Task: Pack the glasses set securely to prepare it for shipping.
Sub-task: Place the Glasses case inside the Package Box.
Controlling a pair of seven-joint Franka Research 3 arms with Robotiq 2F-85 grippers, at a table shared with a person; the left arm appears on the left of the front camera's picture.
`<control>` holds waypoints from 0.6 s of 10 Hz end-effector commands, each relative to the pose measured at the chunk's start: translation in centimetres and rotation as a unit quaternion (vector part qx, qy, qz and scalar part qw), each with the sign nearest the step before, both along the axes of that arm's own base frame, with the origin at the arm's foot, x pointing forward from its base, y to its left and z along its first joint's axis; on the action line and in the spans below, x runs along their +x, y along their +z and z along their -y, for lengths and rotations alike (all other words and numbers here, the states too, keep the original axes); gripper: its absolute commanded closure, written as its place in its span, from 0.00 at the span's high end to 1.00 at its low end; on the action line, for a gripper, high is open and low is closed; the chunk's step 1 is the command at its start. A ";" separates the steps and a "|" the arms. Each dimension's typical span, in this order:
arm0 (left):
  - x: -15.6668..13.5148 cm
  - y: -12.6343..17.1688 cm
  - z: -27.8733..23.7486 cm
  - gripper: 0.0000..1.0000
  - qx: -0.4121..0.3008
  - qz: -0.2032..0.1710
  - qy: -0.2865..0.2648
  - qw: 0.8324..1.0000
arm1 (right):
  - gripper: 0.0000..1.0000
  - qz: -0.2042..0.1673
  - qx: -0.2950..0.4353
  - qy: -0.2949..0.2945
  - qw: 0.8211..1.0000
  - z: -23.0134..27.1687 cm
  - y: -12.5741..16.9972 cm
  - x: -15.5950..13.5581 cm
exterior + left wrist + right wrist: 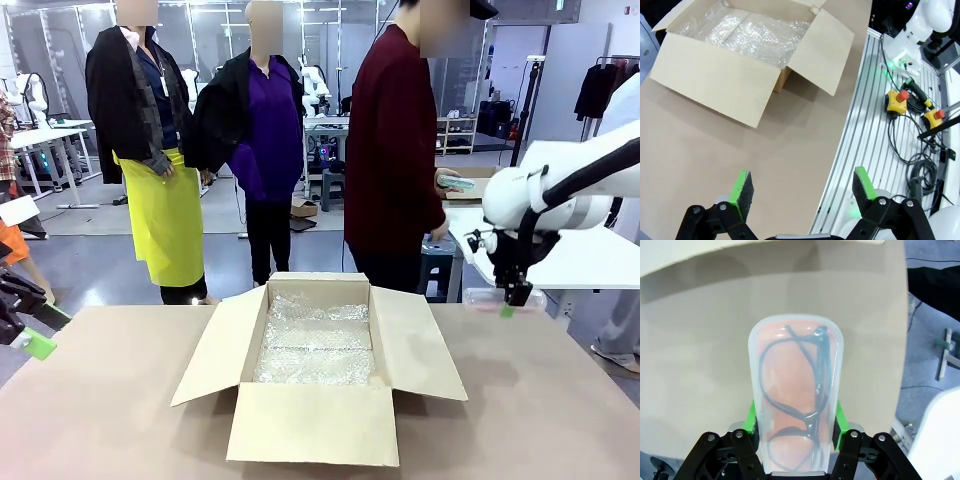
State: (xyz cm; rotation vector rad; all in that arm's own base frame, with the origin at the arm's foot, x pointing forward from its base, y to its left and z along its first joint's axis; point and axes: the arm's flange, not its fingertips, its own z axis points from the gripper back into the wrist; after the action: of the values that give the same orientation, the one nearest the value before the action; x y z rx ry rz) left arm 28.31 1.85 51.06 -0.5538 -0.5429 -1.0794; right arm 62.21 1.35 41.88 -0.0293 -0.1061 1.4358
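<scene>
Brown desk (110, 400) carries an open cardboard box (312, 425) at its middle, lined with bubble wrap (315, 345). Over the desk's far right corner, the right gripper (517, 297) has its jaws clamped on the pink case (795, 385), spectacles inside. The left gripper (802, 182) hangs over bare desk near the box, jaws wide apart, holding nothing.

The right tool (795, 421) is gripping the pale pink case (790, 360), black spectacles (816, 371) showing inside, tan bench (695, 365) lying beyond.
</scene>
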 end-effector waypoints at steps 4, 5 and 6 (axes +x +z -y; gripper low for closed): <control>0.0 0.3 -0.2 1.00 -0.011 0.004 -0.012 1.000 | 0.56 0.006 0.011 -0.015 1.000 -1.6 5.4 -2.2; 0.0 0.3 -0.2 1.00 -0.011 0.004 -0.012 1.000 | 0.56 -0.007 0.019 0.001 1.000 -3.3 6.5 -2.4; 0.0 0.3 -0.2 1.00 -0.011 0.004 -0.012 1.000 | 0.56 -0.013 0.021 0.006 1.000 -5.9 7.6 -2.4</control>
State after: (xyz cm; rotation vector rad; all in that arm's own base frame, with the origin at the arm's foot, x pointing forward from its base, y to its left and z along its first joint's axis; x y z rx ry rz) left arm 28.31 1.84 51.06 -0.5530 -0.5424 -1.0793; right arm 59.94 4.85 48.20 -0.0092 -0.1242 1.4486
